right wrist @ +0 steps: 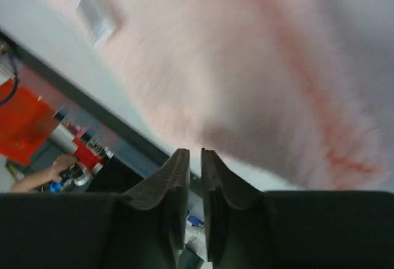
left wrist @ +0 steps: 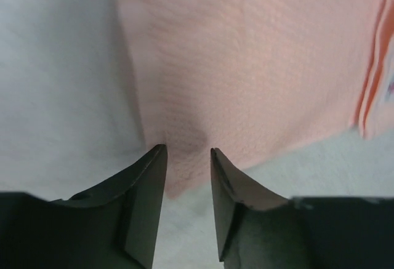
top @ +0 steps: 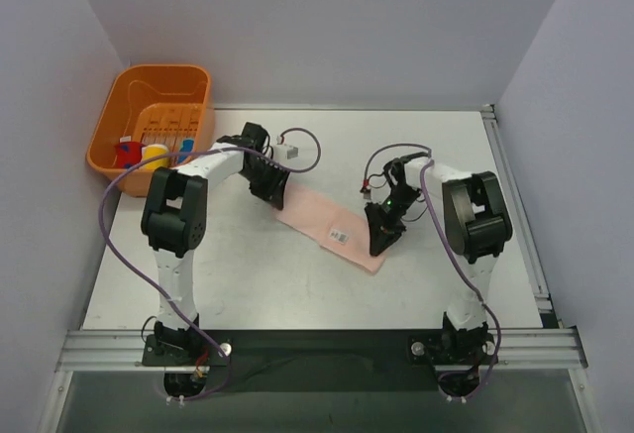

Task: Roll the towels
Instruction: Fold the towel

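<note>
Pictured with left gripper (left wrist: 188,152) half-closed astride a corner of the pale pink rectangular cloth towel (left wrist: 258,66), likely limp and light, stretched across the white table (top: 248,274), right gripper (right wrist: 194,153) nearly shut at its opposite end, holds unclear; best pinched by edges.

Overhead shot is bright and even, with soft light from above. The white table (top: 258,274) looks a bit washed out, with only faint, soft shadows on it. Left wrist cam is decent: the pink towel (left wrist: 258,66) shows its weave, slightly soft, with a small dark shadow right by the left claw (left wrist: 188,149), which is near-black and fuzzy. Right wrist cam is a smeary mess, with the towel blurred into streaks and the right claw (right wrist: 194,152) underexposed.
</note>
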`<state>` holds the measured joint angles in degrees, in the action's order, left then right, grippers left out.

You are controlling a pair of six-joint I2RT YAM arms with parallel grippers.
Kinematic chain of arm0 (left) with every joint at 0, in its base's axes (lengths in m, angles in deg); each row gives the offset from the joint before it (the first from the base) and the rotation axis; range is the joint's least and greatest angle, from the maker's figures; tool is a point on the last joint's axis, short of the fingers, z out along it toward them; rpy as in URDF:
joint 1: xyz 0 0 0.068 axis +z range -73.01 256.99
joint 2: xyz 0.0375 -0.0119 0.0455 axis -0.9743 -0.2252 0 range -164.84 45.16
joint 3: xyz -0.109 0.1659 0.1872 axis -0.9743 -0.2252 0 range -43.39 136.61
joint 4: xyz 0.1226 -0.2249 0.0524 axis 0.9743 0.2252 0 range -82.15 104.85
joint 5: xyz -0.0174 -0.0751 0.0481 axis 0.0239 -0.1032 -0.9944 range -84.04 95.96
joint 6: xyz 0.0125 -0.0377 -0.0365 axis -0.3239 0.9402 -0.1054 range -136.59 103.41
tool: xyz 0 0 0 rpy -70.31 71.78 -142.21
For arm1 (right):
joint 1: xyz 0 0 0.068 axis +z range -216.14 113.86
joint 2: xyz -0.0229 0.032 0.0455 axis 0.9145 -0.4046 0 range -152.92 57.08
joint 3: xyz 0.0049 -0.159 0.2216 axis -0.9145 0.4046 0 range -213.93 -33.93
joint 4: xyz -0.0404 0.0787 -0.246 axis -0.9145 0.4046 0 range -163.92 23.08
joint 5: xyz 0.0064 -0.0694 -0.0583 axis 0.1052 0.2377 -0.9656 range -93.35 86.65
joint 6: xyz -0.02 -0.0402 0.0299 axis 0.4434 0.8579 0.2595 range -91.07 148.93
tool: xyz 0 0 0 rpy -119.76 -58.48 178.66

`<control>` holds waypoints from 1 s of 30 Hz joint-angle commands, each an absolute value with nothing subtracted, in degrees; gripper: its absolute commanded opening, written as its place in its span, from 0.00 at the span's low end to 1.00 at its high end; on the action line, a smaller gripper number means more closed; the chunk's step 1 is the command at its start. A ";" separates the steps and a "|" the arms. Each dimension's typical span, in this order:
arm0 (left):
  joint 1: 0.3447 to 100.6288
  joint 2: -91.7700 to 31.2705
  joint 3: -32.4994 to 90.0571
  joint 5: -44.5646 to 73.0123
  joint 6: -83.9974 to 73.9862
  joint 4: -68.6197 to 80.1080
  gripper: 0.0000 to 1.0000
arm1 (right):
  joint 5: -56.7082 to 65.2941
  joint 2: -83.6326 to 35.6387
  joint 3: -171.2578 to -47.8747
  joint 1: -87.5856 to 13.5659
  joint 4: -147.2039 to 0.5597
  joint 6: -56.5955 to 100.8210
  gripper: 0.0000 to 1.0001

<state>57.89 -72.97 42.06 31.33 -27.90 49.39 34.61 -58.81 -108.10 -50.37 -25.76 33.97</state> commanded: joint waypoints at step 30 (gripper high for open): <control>58.00 -83.32 52.84 37.95 -22.04 45.73 0.50 | 43.56 -59.63 -104.59 -44.79 -27.77 34.03 0.20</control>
